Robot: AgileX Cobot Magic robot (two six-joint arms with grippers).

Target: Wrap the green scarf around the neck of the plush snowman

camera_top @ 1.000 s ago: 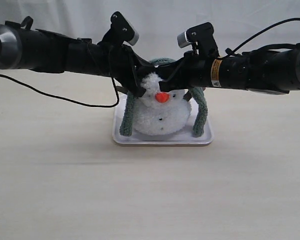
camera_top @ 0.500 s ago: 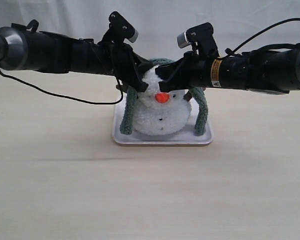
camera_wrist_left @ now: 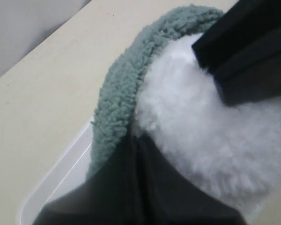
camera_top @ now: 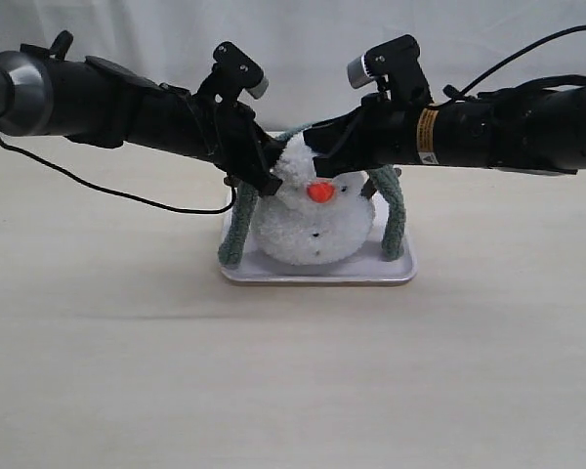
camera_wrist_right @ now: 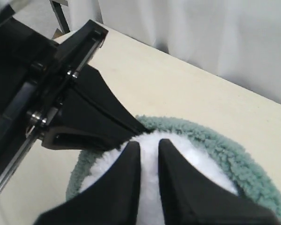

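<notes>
The plush snowman (camera_top: 308, 230) sits on a white tray (camera_top: 317, 275), orange nose facing the exterior camera. The green scarf (camera_top: 232, 234) arches behind its head, and both ends hang down to the tray, one on each side (camera_top: 393, 220). My left gripper (camera_top: 271, 183) is shut at the left of the head. In its wrist view the tips (camera_wrist_left: 135, 138) pinch the scarf's (camera_wrist_left: 122, 89) edge against the white fur (camera_wrist_left: 210, 136). My right gripper (camera_wrist_right: 149, 143) stands slightly open over the head, white fur (camera_wrist_right: 149, 187) showing in the gap, scarf (camera_wrist_right: 225, 150) curving behind.
Both black arms reach in well above the tray from opposite sides, fingertips close together at the head. A black cable (camera_top: 127, 193) sags from the left arm toward the table. A white curtain (camera_top: 293, 39) backs the beige table (camera_top: 293, 371).
The right gripper's jaws have parted a little on top of the head. The left gripper shifted slightly, and the scarf's left end swung outward to the tray's left edge.
</notes>
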